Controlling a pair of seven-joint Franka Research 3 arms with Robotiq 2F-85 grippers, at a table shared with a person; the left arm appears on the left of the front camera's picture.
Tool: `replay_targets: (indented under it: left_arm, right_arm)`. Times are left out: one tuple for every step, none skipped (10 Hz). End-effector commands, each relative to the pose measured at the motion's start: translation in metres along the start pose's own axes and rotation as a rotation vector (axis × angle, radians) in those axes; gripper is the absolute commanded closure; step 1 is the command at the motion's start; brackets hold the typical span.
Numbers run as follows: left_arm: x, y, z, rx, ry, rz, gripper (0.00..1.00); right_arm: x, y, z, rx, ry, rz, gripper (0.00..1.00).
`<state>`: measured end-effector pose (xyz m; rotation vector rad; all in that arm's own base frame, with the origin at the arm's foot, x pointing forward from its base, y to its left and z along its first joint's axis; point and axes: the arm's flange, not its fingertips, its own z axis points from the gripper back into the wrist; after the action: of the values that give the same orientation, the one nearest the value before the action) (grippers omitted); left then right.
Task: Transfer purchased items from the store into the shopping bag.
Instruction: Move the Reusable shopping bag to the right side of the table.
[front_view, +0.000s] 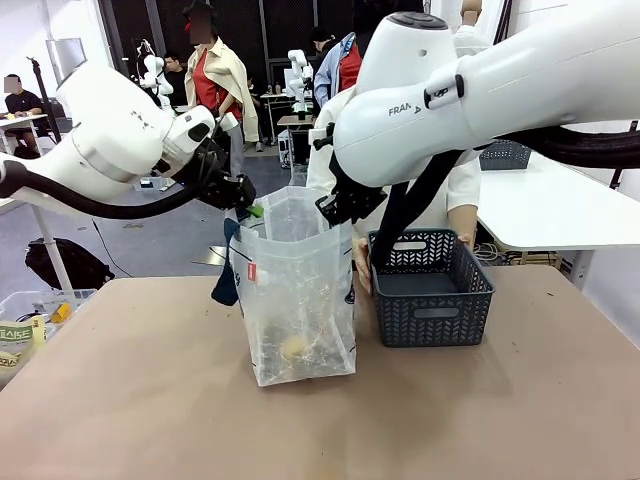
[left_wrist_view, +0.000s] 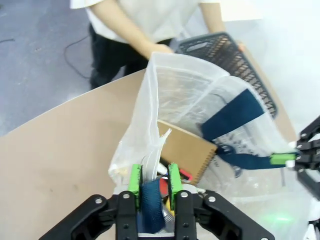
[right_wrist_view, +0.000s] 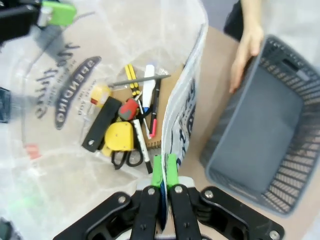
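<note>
One gripper is holding the shopping bag (front_view: 297, 290) open near the middle of the table (front_view: 150, 400): the left gripper (left_wrist_view: 151, 185) is open around a dark blue strap handle (left_wrist_view: 150, 200) between its green pads, and the right gripper (right_wrist_view: 164, 172) is clamping the bag's rim at the side nearest the basket (front_view: 430, 290); the purchased items (right_wrist_view: 127, 132) are lying at the bag's bottom, a yellow tape measure, scissors, pens and a notebook among them; the basket's floor is looking bare, so the transfer is seeming nearly or wholly done; a person's hand (right_wrist_view: 245, 50) is resting on the basket's far rim; smaller goods are blurring behind crinkled plastic
</note>
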<state>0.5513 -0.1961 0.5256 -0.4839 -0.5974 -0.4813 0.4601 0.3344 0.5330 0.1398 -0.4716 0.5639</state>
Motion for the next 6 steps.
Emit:
replay_targets:
  left_arm:
    - [0.005, 0.029, -0.006, -0.177, 0.006, 0.011, 0.49]
    - [0.005, 0.032, -0.011, -0.226, 0.016, 0.004, 0.49]
    - [0.006, 0.035, -0.016, -0.241, 0.029, 0.006, 0.49]
    - [0.007, 0.037, -0.019, -0.259, 0.035, 0.011, 0.49]
    - [0.007, 0.038, -0.023, -0.279, 0.048, 0.010, 0.49]
    - [0.008, 0.038, -0.026, -0.304, 0.052, 0.002, 0.49]
  right_arm:
    - [0.013, 0.008, -0.009, -0.048, 0.015, 0.106, 1.00]
    - [0.015, 0.013, -0.012, -0.055, 0.008, 0.148, 1.00]
    - [0.020, 0.015, -0.014, -0.046, -0.005, 0.161, 1.00]
    - [0.025, 0.018, -0.016, -0.032, -0.010, 0.185, 1.00]
    - [0.027, 0.023, -0.019, -0.016, -0.013, 0.207, 1.00]
    - [0.032, 0.029, -0.023, -0.001, -0.014, 0.238, 1.00]
